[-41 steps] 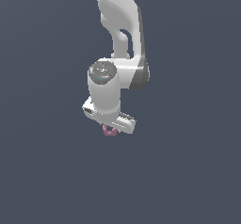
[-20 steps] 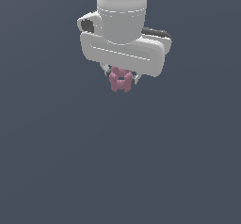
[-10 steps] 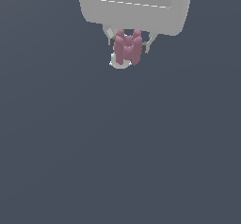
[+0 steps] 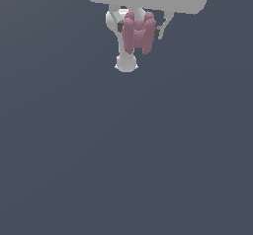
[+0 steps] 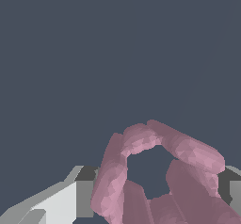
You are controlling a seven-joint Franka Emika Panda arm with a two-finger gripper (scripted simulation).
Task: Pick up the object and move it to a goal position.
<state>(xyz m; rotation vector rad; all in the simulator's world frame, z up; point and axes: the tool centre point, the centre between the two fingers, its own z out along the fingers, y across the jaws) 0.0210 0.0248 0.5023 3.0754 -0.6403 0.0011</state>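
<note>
The object is a dusty-pink lumpy ring [image 4: 138, 33] made of stubby rounded lobes. It hangs under the white hand at the top of the exterior view. My gripper [image 4: 140, 30] is shut on it, with white fingers [image 4: 117, 24] showing on either side. In the wrist view the pink ring [image 5: 155, 171] fills the space between the two dark-padded fingers [image 5: 80, 195], its centre hole visible. The arm above the hand is cut off by the frame's top edge.
A plain dark grey-blue background fills both views. A small white rounded part [image 4: 126, 63] of the arm shows just below the left finger in the exterior view.
The gripper with the pink ring has come much nearer the exterior camera and risen toward the top of the frame. It looks larger in each frame. The ring stays held.
</note>
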